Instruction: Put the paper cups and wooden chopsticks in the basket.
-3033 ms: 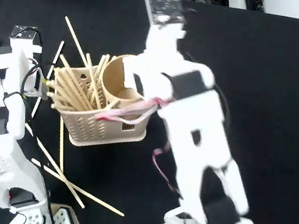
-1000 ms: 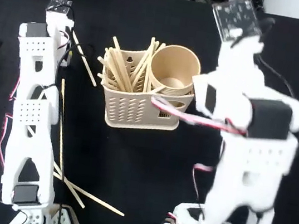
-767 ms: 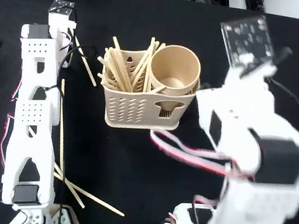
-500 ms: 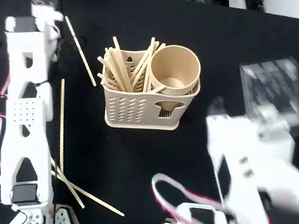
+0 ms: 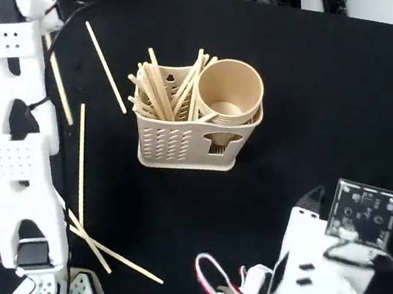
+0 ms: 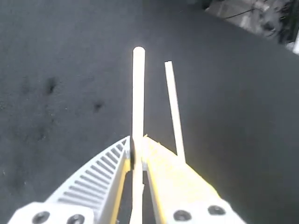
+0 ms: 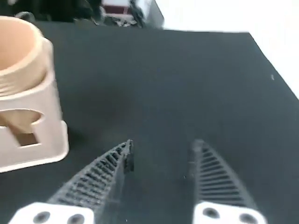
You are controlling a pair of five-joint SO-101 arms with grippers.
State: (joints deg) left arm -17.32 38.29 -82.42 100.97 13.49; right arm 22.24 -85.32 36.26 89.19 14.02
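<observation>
My left gripper (image 6: 138,150) is closed on one wooden chopstick (image 6: 138,93), a thin pale stick with a rounded end that runs straight out ahead of my fingertips. One finger is white with a ribbed face, the other is yellowish. Just beside the held stick, a second chopstick (image 6: 174,107) with a square-cut end lies flat on the matte black table (image 6: 56,70). My right gripper (image 7: 161,154) stands partly open, with its two black ribbed fingers well apart and nothing between them. Ahead of it, on the side toward my left arm, stands the beige plastic basket (image 7: 32,140) with a cut-out handle hole, and a tan paper cup (image 7: 16,46) sits inside. The high view adds more: the basket wall has rows of small holes, a bundle of chopsticks (image 5: 162,86) leans in the compartment next to the cup, and loose chopsticks (image 5: 81,152) lie on the table beside my left arm, some crossed near its base.
</observation>
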